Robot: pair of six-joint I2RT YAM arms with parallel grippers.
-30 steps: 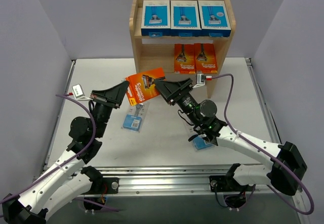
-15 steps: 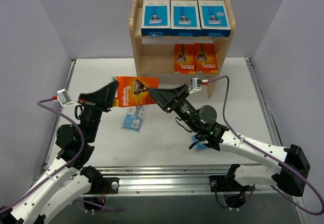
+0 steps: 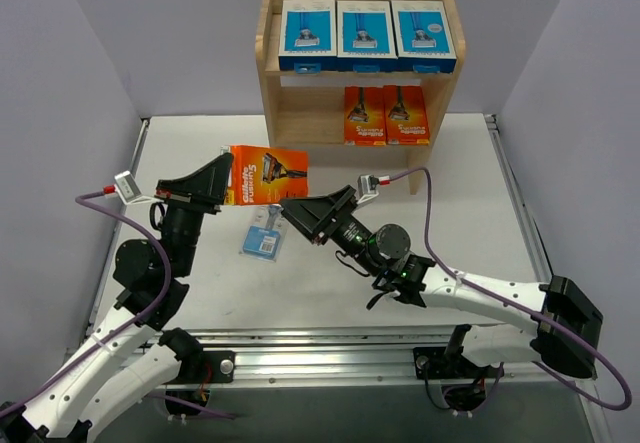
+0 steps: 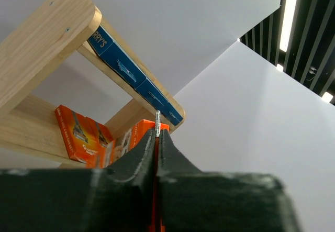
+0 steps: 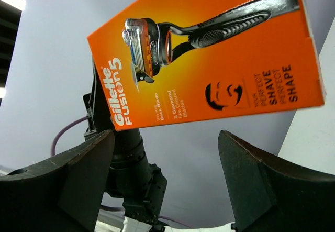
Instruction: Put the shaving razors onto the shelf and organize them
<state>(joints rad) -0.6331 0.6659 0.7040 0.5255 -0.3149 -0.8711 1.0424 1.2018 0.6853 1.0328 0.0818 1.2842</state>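
Your left claw [image 3: 227, 180] is pinched tight on the 9 o'clock end of an orange razor box [image 3: 265, 175], holding it in the air above the table [image 3: 450, 203], at about 7 o'clock from the shelf [image 3: 276, 93]. From the left wrist you only get the box at a steep slant, beyond the closed fingertips, so its face is unreadable there.

Your right claw [image 3: 292, 213] stands wide apart just at 5 o'clock of the box, gripping nothing. Its wrist camera shows the printed face between the two fingers [image 5: 78, 174], but whether a fingertip touches the card you cannot tell.

On the shelf, three blue-and-white boxes [image 3: 363, 35] lie side by side on the top tier, and two orange boxes [image 3: 385, 115] stand touching at the 3 o'clock end of the middle tier. The lowest tier is hidden from the overhead camera by the boards above it.

A blister card [image 3: 265, 239] lies flat on the table at 6 o'clock of the held box; its far end is partly covered by the box and the right claw, and its label is too small to read.
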